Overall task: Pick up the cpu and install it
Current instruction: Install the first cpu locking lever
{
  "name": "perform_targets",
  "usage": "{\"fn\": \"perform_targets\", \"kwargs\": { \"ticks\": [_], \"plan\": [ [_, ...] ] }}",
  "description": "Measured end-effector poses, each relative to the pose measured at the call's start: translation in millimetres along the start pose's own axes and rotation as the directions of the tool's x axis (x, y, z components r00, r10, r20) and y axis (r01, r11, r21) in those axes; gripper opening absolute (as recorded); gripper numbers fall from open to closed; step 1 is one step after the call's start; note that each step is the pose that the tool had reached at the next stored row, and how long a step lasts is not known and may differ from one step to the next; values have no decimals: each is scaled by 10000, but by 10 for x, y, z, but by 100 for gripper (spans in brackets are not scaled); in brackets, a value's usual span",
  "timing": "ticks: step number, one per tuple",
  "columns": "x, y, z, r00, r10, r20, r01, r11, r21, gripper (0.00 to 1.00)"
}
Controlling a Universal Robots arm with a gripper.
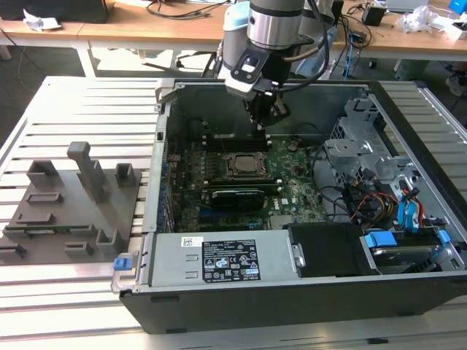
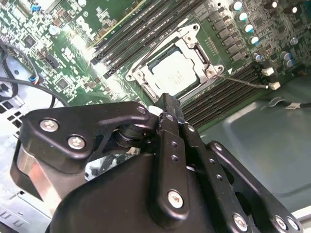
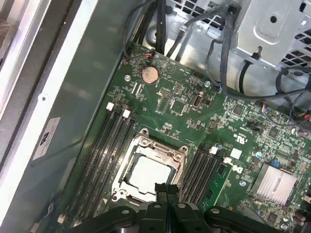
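The computer case (image 1: 168, 117) lies on its side on the slatted tabletop (image 1: 73, 102) with its open face up, which lets the arm reach the green motherboard (image 1: 292, 182) from above. The cpu (image 1: 241, 165) is not in the fingers. It lies flat inside the socket frame (image 2: 141, 77) near the middle of the board, silvery top up and level with the metal bracket around it, as the first wrist view (image 3: 148, 174) and the second wrist view (image 2: 175, 73) both show. By that look the chip is already seated where it belongs. Whether the bracket is latched down over it I cannot tell.

In the exterior view the gripper (image 1: 261, 125) hangs inside the case, pointing down, at about one o'clock of the socket and clear of the board. In both wrist views (image 2: 167, 103) (image 3: 165, 187) its fingers are pressed together tip to tip with nothing visible between them. The tips sit just off the edge of the cpu, not on it.

Long memory slots (image 3: 104, 150) flank the socket on two sides, so the narrow closed tips suit the tight space there. In the exterior view the grey fixture tray (image 1: 66, 204) with its upright pegs stands on the tabletop at nine o'clock of the case, well apart from the arm, and I see no chip resting on it.
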State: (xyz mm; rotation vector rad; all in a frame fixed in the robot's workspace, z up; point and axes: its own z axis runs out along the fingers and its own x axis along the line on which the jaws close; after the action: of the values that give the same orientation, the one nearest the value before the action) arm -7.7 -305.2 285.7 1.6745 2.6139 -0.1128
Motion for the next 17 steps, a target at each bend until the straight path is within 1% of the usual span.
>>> {"fn": "perform_targets", "kwargs": {
  "ticks": [2,3,5,11,13,14,17],
  "plan": [
    [0,0,0,9993,-384,17,384,9993,-27,11],
    [0,0,0,9980,-629,28,629,9980,-43,11],
    [0,1,0,9960,-896,41,896,9960,-61,11],
    [-1,2,0,9857,-1683,81,1684,9857,-110,11],
    [-1,2,0,9811,-1932,95,1933,9811,-126,11],
    [-1,2,0,9764,-2157,108,2159,9763,-139,11],
    [-1,2,0,9662,-2574,133,2576,9661,-164,11]
  ]
}}
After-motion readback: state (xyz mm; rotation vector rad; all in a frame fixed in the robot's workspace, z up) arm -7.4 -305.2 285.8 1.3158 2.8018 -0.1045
